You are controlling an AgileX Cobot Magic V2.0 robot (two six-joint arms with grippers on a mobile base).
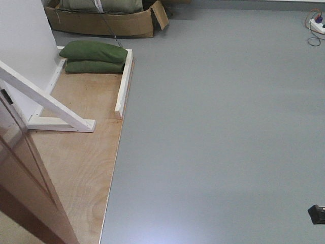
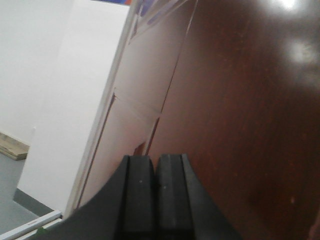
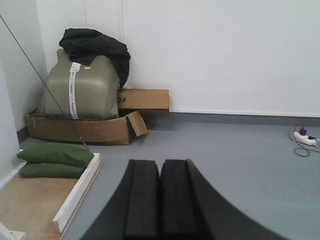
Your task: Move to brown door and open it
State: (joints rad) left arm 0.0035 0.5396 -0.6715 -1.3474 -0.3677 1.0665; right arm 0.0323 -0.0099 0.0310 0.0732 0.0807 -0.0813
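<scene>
Close before our left gripper, fingers pressed together and empty, the brown door fills the left wrist view with no handle visible, so we fear a blind push could skid off its glossy panel. The right wrist view shows our right gripper, likewise closed, facing distant green sandbags.

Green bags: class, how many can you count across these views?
2. The upper bag lies on the lower bag, stacked at the far end of the plywood floor beside the white rail. More could be hidden.
</scene>
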